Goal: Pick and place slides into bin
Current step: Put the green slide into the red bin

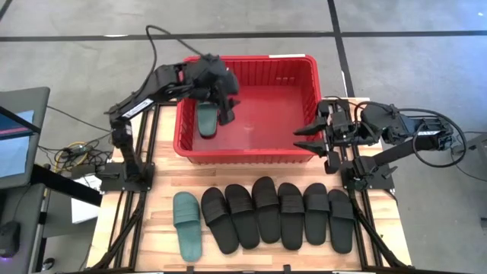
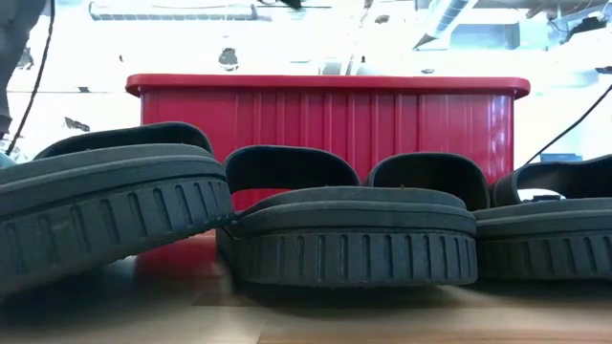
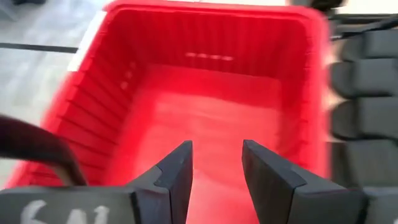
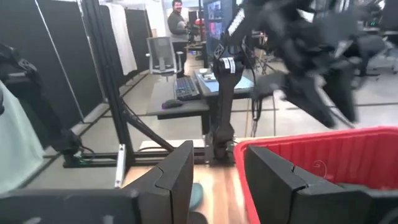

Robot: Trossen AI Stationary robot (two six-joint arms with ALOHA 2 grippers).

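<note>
Table [image 1: 259, 259] carries a red bin [image 1: 247, 148] at the back and seven slides in a row at the front: one green slide [image 1: 187, 224] at the left end, then six black slides [image 1: 278, 213]. An eighth slide, green [image 1: 207, 122], lies inside the bin at its left side. Left hand [image 1: 221, 113] hangs over the bin beside that slide, fingers parted, holding nothing. Right hand [image 1: 304, 138] waits at the bin's right rim, fingers parted and empty. White marks on the left wrist are too blurred to read.
</note>
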